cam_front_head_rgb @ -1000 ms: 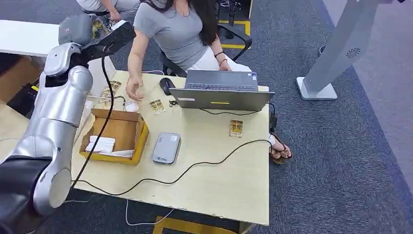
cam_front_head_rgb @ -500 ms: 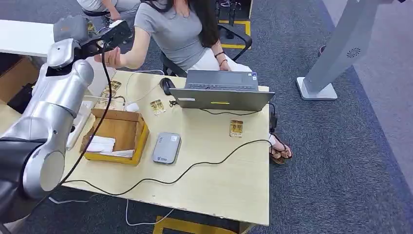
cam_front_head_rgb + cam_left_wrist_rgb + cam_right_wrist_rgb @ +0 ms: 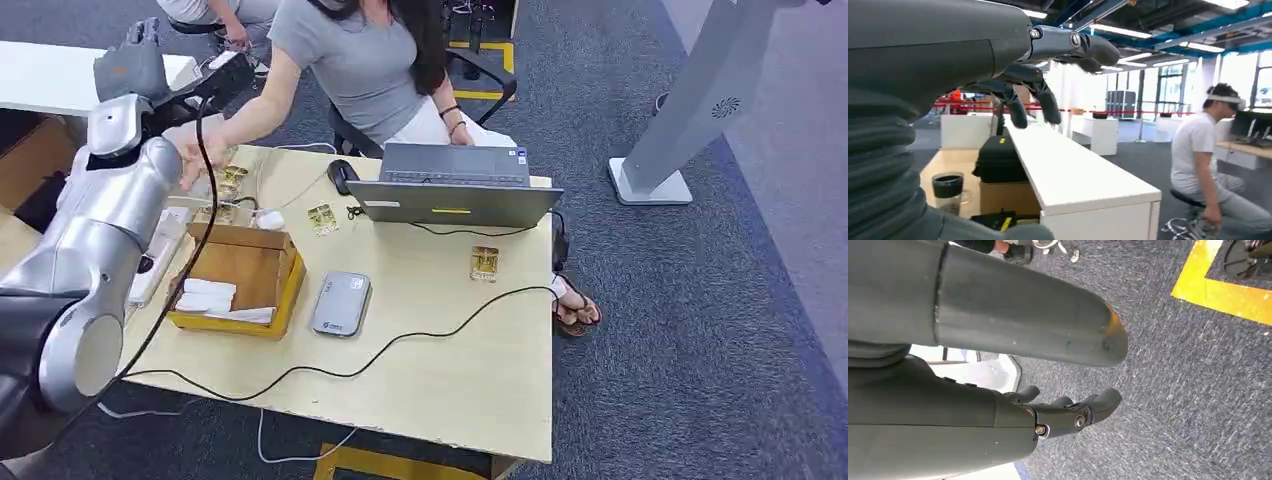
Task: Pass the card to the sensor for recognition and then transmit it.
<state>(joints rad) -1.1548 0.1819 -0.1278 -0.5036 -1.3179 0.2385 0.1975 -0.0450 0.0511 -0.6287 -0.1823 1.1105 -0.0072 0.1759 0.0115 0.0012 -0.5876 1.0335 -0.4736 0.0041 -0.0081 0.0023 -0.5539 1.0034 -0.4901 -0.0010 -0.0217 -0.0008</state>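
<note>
The left hand (image 3: 131, 63) is raised at the far left, beyond the far-left corner of the table (image 3: 470, 380). In the left wrist view the left hand (image 3: 1048, 75) holds nothing, its dark fingers (image 3: 1045, 102) loosely spread and slightly bent over a white counter (image 3: 1068, 175). The right hand (image 3: 1068, 412) hangs over grey carpet, fingers apart and grasping nothing.

Just right of the raised arm, a seated person's hand (image 3: 195, 160) reaches down to the far-left table corner, where several gold-patterned cards (image 3: 228, 180) lie. Another card (image 3: 322, 218) lies nearer the middle, beside a black mouse (image 3: 342, 176), and one more card (image 3: 485, 263) lies to the right, near the laptop (image 3: 455, 185). Which card was handled I cannot tell.

Near the left edge sits an open cardboard box (image 3: 240, 280) with white papers inside. To its right lies the grey sensor (image 3: 341, 304), a flat reader with a small logo too small to read. A black cable (image 3: 380, 350) snakes across the near half of the table. The robot's own black cable (image 3: 195, 230) hangs across the box.

A white stand (image 3: 690, 110) rises at the far right, cut off at the top. In the left wrist view another person (image 3: 1208, 165) sits wearing a headset.
</note>
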